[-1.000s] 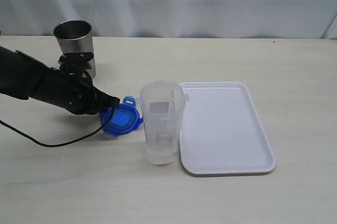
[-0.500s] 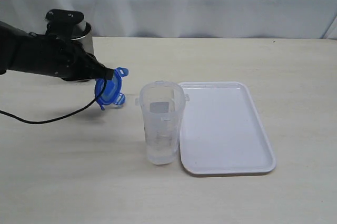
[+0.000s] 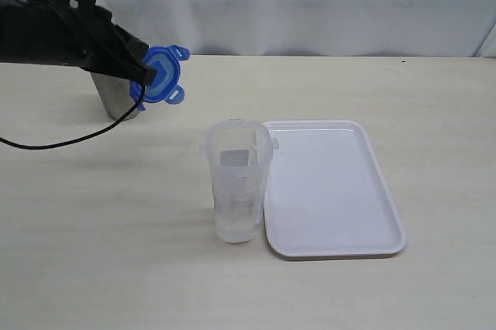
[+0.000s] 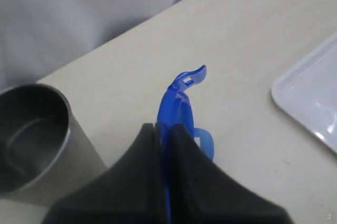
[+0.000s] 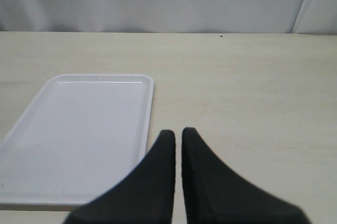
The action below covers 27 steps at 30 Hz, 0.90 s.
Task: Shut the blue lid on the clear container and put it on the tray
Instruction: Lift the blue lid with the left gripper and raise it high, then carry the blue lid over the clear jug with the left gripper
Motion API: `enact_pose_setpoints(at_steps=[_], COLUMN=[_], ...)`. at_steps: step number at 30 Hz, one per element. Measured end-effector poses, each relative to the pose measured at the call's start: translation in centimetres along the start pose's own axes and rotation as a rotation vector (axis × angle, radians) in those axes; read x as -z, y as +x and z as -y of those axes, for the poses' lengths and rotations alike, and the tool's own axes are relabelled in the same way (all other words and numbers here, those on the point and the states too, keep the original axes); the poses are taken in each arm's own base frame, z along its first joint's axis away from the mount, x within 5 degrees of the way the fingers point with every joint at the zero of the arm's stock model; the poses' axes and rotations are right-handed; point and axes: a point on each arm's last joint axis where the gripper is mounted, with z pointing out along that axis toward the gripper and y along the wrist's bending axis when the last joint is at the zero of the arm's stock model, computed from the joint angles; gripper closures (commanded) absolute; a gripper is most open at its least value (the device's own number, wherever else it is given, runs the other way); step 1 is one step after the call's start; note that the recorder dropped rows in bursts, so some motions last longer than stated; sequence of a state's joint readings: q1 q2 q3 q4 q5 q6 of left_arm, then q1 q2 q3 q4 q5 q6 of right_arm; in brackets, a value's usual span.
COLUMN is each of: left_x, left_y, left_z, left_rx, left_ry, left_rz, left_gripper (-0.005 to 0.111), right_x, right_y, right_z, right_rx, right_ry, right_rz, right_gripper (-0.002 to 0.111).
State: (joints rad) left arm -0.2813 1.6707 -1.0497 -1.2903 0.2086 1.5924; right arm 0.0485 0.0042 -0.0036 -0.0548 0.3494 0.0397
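**Lid gripped, held above table**

Left gripper [image 3: 147, 76]: jaws clamped on the rim of the blue lid [image 3: 164, 72]. The lid is tilted on edge in the air, near the metal cup [image 3: 115, 102]. Right gripper [image 5: 177, 133]: jaws pressed together, empty. Clear container [image 3: 236, 183] upright and uncovered, just beside the white tray [image 3: 333, 190]. Pale matte table [image 3: 403, 90]; grey-white curtain [image 3: 310, 5] behind.

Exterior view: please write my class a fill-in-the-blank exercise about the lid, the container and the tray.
1. The left hand holds the blue lid up in the ____.
2. The clear container stands ____ beside the tray.
3. The tray has ____ lying on it.
Missing words: air; upright; nothing.
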Motion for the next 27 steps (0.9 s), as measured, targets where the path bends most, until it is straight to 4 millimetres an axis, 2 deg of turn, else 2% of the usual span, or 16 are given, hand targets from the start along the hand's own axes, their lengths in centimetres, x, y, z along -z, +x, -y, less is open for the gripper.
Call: enact_pose_setpoints(at_steps=[5, 11, 20, 27], left_x=[0.1, -0.2, 0.2, 1.4], left_y=[-2.2, -3.9, -5.6, -6.1], left_z=[0.7, 4.2, 9.5, 12.9], left_rx=[-0.109, -0.345, -0.68, -0.756], left_ry=[-0.003, -0.035, -0.21, -0.353], left_rz=[0.059, 0.093, 0.12, 0.142], left_gripper=[0.107, 0.107, 0.107, 0.107], right_x=[0.0, 0.0, 0.0, 0.0], right_y=[0.0, 0.0, 0.0, 0.0], right_z=[0.0, 0.0, 0.0, 0.0], right_rx=[0.0, 0.0, 0.0, 0.0], right_ry=[0.0, 0.0, 0.0, 0.0], right_rz=[0.0, 0.0, 0.0, 0.0], right_gripper=[0.104, 0.104, 0.104, 0.104])
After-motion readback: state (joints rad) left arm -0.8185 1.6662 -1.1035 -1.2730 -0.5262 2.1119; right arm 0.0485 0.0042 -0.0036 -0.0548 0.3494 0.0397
